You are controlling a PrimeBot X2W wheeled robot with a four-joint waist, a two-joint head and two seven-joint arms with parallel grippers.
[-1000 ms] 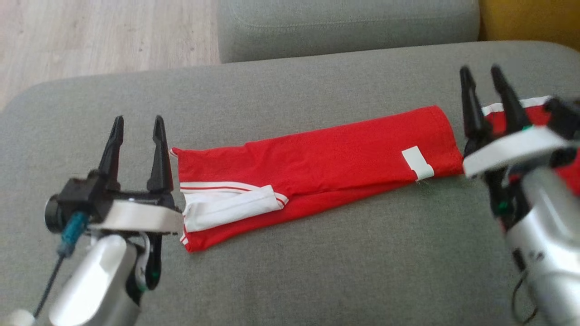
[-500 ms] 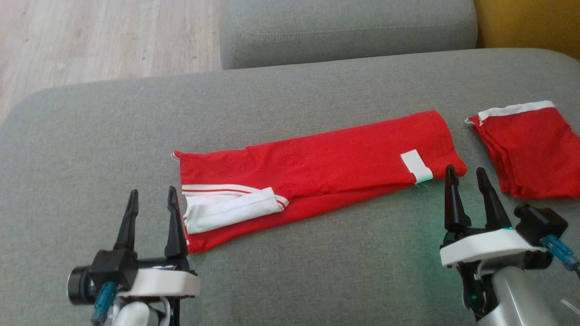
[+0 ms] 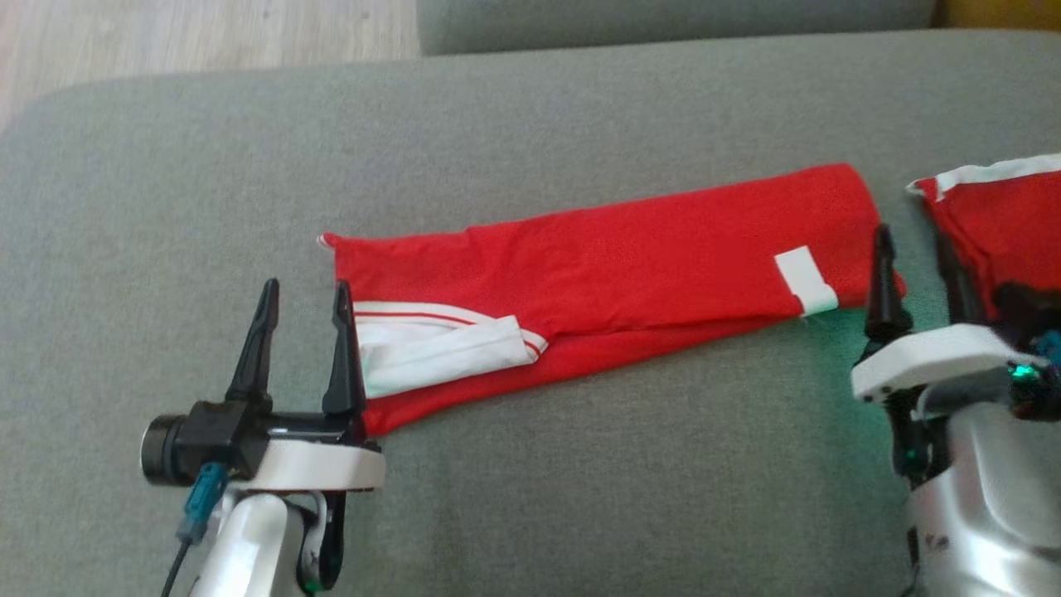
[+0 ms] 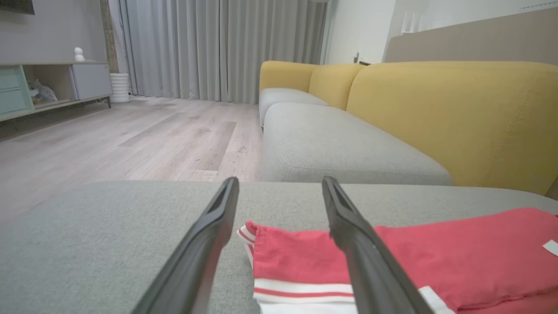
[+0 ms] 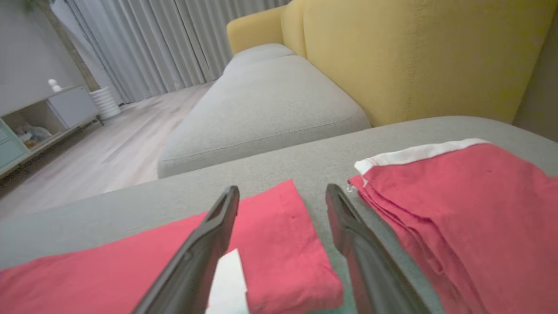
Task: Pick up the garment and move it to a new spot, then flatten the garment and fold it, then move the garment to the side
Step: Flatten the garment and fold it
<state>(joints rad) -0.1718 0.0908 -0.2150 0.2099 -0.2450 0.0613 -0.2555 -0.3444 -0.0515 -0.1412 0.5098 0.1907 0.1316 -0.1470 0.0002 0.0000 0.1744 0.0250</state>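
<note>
Grey sofa cushion [image 3: 530,497]: red garment [image 3: 613,274] lies as long folded strip. Both arms moved forward to its ends: left pincer [image 3: 304,286] at striped end, right pincer [image 3: 912,236] between other end and second red pile [image 3: 1003,224]. Both open, empty. Likely lining up end grasps for next fold.

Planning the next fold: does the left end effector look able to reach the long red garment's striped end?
Probably yes: the left end effector stands open right at the striped end of the long red garment, and nothing lies over it.
</note>
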